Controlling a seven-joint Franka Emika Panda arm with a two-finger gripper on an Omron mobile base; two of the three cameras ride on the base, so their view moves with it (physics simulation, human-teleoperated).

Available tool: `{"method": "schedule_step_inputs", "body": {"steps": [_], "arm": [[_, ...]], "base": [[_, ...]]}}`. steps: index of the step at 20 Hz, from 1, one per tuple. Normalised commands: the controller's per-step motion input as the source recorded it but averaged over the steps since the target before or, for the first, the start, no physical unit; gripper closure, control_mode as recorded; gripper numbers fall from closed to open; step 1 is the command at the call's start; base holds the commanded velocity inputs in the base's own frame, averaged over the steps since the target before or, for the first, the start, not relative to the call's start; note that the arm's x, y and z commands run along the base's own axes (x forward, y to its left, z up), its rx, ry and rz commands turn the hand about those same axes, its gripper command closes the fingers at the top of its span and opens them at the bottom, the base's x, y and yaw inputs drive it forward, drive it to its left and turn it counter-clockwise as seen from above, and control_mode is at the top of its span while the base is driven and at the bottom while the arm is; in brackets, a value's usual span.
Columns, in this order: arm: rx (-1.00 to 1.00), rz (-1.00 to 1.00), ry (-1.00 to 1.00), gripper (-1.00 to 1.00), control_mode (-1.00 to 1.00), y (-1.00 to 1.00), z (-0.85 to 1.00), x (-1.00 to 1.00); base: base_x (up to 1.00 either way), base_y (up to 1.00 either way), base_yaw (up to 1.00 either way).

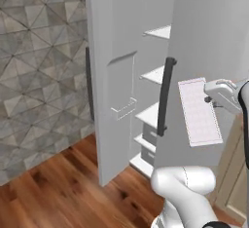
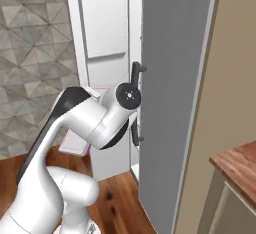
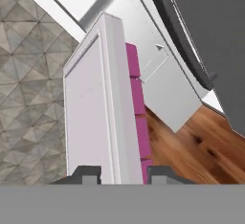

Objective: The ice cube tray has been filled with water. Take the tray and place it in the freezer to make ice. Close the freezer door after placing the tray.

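My gripper (image 1: 209,98) is shut on the ice cube tray (image 1: 199,112), a thin pale slab with a faint pink grid, gripped at its right edge and carried in the air in front of the plain grey fridge door. In the hand view the tray (image 3: 91,108) runs away from between my two fingertips (image 3: 87,174), with magenta cells along its side. One corner of the tray (image 2: 74,145) shows behind my arm. The freezer door (image 1: 113,81) stands open at the left. The freezer's white shelves (image 1: 154,75) show between that door and the tray.
The closed neighbouring door (image 1: 209,32) carries a dark vertical bar handle (image 1: 165,95) just left of the tray. A patterned grey wall (image 1: 39,66) lies left, with wood floor (image 1: 58,193) below. A wooden counter corner (image 2: 237,160) stands at the right.
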Motion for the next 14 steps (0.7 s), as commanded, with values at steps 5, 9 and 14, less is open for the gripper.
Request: {"method": "schedule_step_inputs", "body": {"steps": [5, 9, 14], "arm": [[0.00, 0.00, 0.00, 1.00, 1.00, 0.00, 0.00, 0.00], [0.00, 0.00, 0.00, 1.00, 1.00, 0.00, 0.00, 0.00], [0.00, 0.00, 0.00, 1.00, 1.00, 0.00, 0.00, 0.00]], "base": [[0.80, 0.05, -0.20], [0.75, 0.04, -0.21], [0.73, 0.03, -0.21]]}}
